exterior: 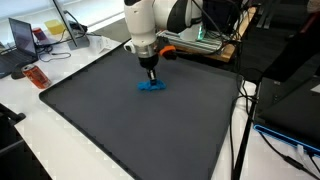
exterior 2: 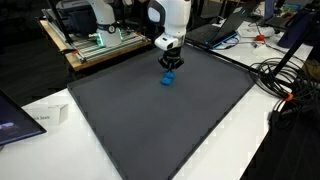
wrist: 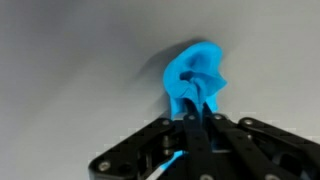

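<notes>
Small bright blue piece (wrist: pixel 195 78), crumpled and folded with curled edges, slightly glossy; can't tell if it is cloth or soft plastic. It sits on the dark mat (exterior: pixel 120 130) covering the bench (exterior: pixel 30 120), toward the mat's far half in both exterior views (exterior 2: pixel 167 80). Arm stands straight down over it. Jaws narrow, pinched on the piece's middle in the wrist view. Laptop (exterior: pixel 22 38) well apart at a bench corner.

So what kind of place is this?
Probably a lab or office workspace: an open dark laptop, loose black cables, and a dark grey mat where the robot's fingers pinch a small blue crumpled object.
</notes>
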Motion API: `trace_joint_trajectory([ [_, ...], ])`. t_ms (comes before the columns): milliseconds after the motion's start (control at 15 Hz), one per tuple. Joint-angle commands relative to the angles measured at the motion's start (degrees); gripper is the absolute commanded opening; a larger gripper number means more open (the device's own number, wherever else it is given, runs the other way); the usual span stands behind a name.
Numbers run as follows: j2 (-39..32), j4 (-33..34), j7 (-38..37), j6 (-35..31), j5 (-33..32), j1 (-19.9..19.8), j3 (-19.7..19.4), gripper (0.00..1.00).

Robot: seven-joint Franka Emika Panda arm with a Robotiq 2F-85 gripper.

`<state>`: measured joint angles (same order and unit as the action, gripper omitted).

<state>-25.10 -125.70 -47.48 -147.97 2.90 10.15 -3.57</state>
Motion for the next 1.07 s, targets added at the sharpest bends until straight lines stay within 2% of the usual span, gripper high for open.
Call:
trace_joint_trajectory([
  [0, -1.3, 1.1, -0.2, 0.7, -1.9, 0.9, -0.9, 0.01],
  [67, -1.2, 1.0, -0.3, 0.6, -2.4, 1.0, -1.0, 0.01],
  [133, -1.0, 1.1, -0.5, 1.7, -3.1, 1.3, -1.3, 0.30],
  [200, -0.7, 1.0, 0.3, 1.7, -3.1, 1.0, -0.9, 0.31],
  [333, -0.2, 0.8, 1.3, 1.7, -2.9, 0.6, -0.5, 0.44],
  [867, 1.3, 0.9, 7.3, 5.4, -2.7, 0.3, 0.4, 1.00],
  [1000, 2.1, 1.0, 7.5, 7.1, -3.5, 0.8, -0.1, 1.00],
])
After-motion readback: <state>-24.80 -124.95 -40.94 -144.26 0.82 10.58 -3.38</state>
